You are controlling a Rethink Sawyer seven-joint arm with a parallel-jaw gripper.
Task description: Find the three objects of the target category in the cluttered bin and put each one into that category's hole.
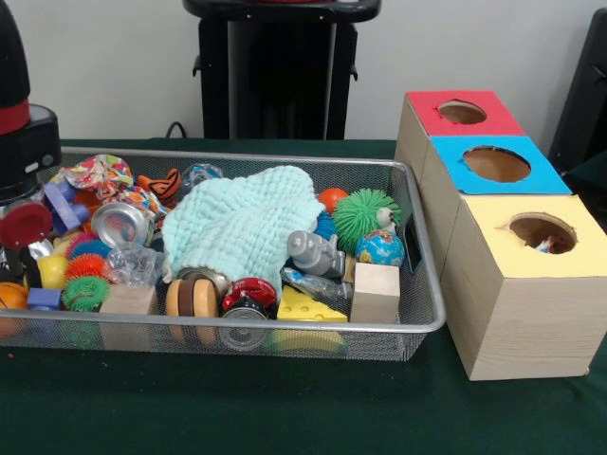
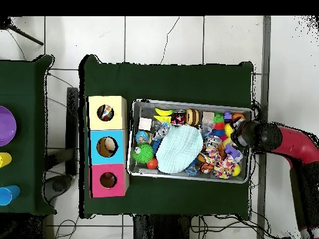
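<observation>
- We see a wire-mesh bin [image 1: 417, 284] heaped with toys; a knit mint cloth [image 1: 242, 223] covers its middle.
- Gripper [image 2: 240, 134] at the bin's end; jaw state we cannot tell.
- Three wooden boxes [image 1: 517, 284], round holes.

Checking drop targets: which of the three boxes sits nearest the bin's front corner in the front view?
The yellow-topped box, last in the row after the blue-topped and red-topped ones.

Front view sits low and close across the table; overhead looks straight down from far up (both catch the wire bin [image 1: 417, 322] [image 2: 190, 103] and the three boxes [image 1: 517, 284] [image 2: 107, 146]).
</observation>
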